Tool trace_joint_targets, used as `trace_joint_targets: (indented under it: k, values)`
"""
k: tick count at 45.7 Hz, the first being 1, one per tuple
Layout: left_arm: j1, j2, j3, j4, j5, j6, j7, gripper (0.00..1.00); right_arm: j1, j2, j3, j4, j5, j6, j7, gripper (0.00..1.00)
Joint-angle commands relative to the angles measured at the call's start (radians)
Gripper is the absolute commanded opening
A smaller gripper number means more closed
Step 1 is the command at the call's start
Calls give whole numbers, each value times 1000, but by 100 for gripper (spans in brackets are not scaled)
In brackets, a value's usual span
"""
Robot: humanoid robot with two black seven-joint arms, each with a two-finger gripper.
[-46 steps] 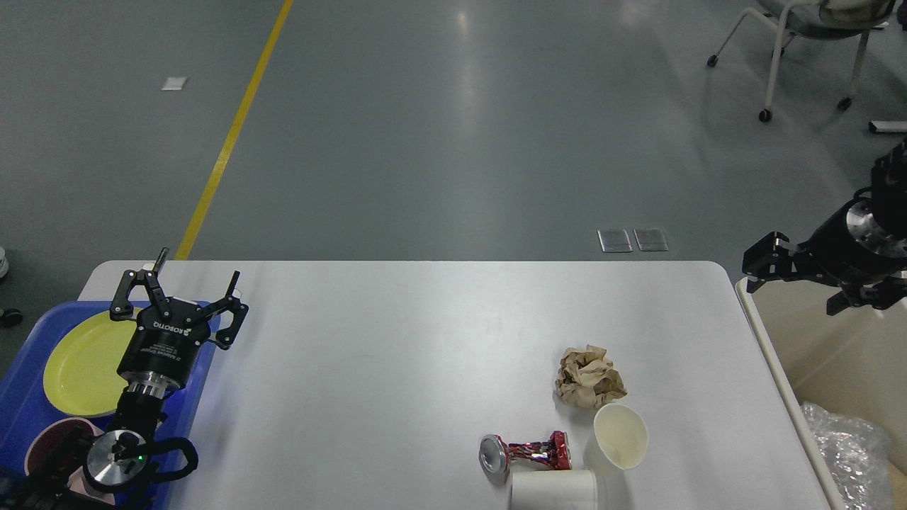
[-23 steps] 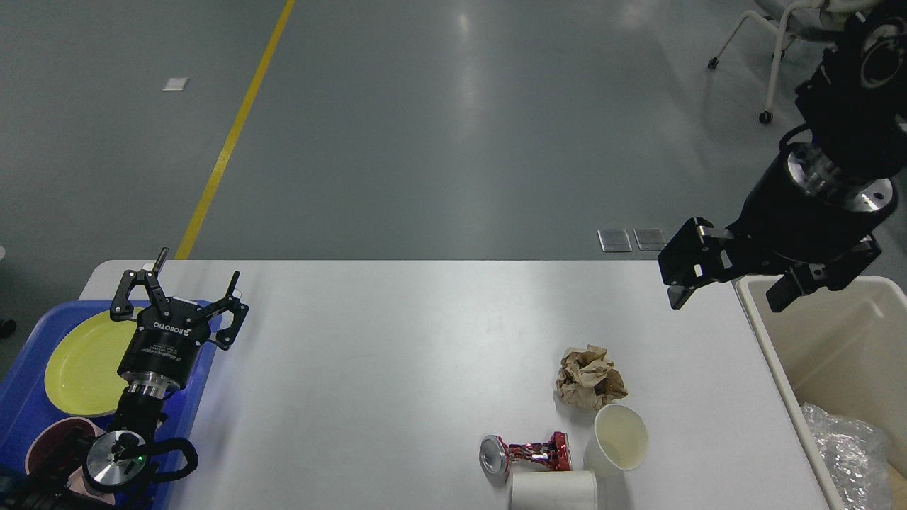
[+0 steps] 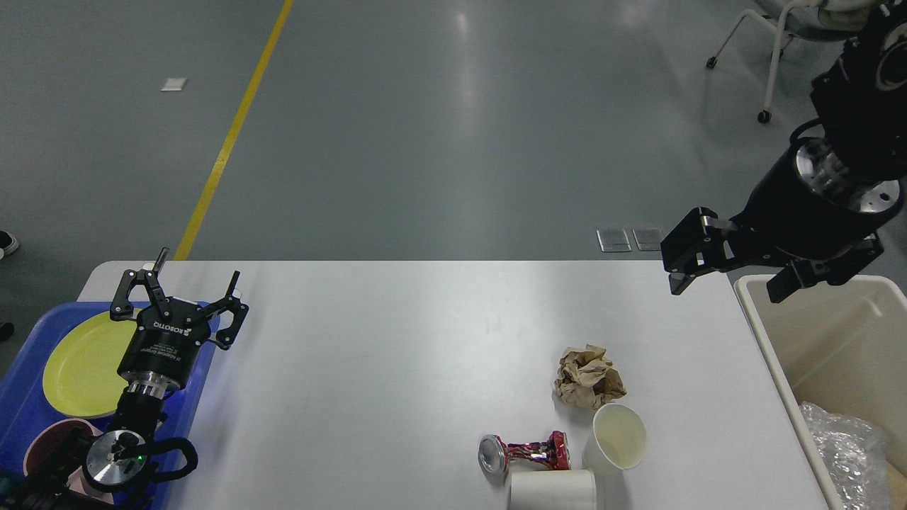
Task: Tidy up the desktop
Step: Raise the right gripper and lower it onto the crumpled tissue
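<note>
With my right claw [image 3: 730, 273] wide open and empty, I'd lower it squarely over the paper wad [image 3: 589, 377] near the bin [image 3: 769, 347], left claw [image 3: 186, 287] idling open

The white counter [image 3: 397, 354] carries a crumpled paper ball [image 3: 589, 377], a crushed can [image 3: 524, 453], 2 paper cups [image 3: 619, 437] and a blue tray [image 3: 32, 368].

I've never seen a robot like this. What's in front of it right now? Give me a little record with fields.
surface: white desktop
litter on it: crumpled brown paper, crushed red can, paper cup, white roll
left side: blue tray holding a yellow plate
right side: beige bin
left gripper: open, empty, over the tray
right gripper: open, empty
</note>
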Motion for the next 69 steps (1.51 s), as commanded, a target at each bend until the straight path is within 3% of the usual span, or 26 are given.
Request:
trace_joint_targets:
  k: [1, 8, 15, 29, 43, 53, 69]
  values:
    - [0, 0, 0, 0, 0, 0, 0, 96, -48, 8, 3, -7, 0, -45, 2, 100]
    - [0, 0, 0, 0, 0, 0, 0, 96, -160, 23, 28, -33, 0, -146, 2, 100]
    - [0, 0, -1, 0, 0, 0, 0, 96, -406, 79, 100, -177, 0, -254, 0, 100]
    - [0, 0, 0, 0, 0, 0, 0, 96, -874, 224, 178, -606, 0, -264, -3, 100]
    - [0, 0, 0, 0, 0, 0, 0, 97, -1174, 303, 267, -930, -3, -268, -1, 100]
    - [0, 0, 0, 0, 0, 0, 0, 96, -1272, 333, 267, -1028, -14, -268, -1, 100]
    - [0, 0, 0, 0, 0, 0, 0, 96, -1309, 352, 291, -1022, -15, -323, -1, 100]
